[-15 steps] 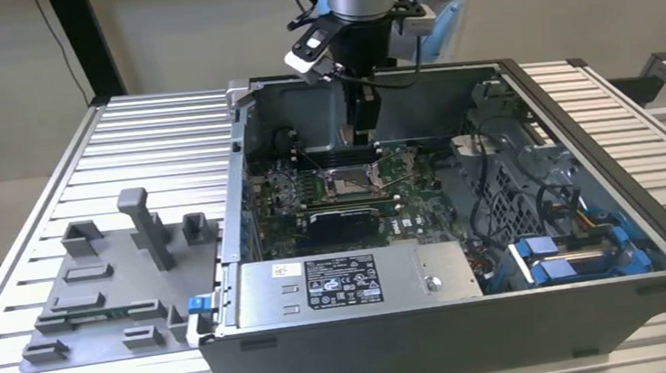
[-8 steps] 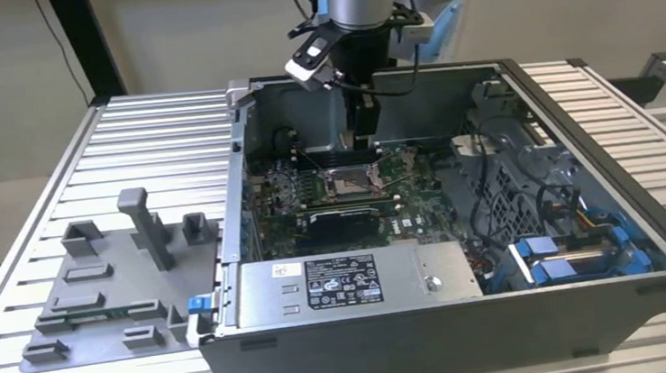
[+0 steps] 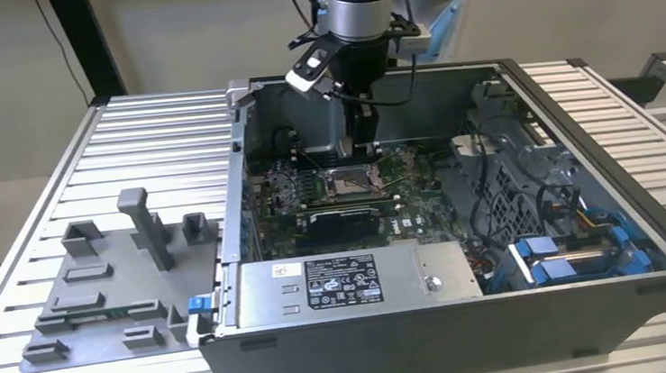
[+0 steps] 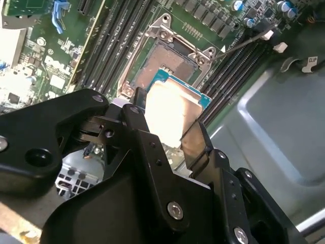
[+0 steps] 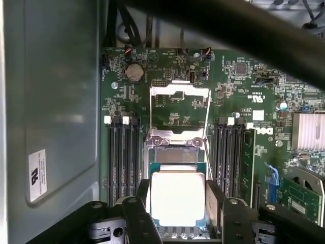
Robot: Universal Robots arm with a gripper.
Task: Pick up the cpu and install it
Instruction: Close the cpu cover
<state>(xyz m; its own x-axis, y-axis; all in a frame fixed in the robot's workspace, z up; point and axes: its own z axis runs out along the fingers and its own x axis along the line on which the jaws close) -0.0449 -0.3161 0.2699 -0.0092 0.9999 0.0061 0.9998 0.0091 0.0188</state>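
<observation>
Exterior view: black gripper (image 3: pixel 360 148) reaches into the open dark-grey metal computer case (image 3: pixel 444 344) on the ribbed aluminium surface (image 3: pixel 148 139), above the green board's dark square metal-framed socket (image 3: pixel 347 182). Second wrist view: black fingers (image 4: pixel 195 142) pinch the small flat square silver-topped cpu (image 4: pixel 167 114) by opposite edges, near the bare socket. First wrist view: same grip, socket's hinged frame (image 5: pixel 180 94) raised. Judged: pickup done, cpu not yet seated.
</observation>
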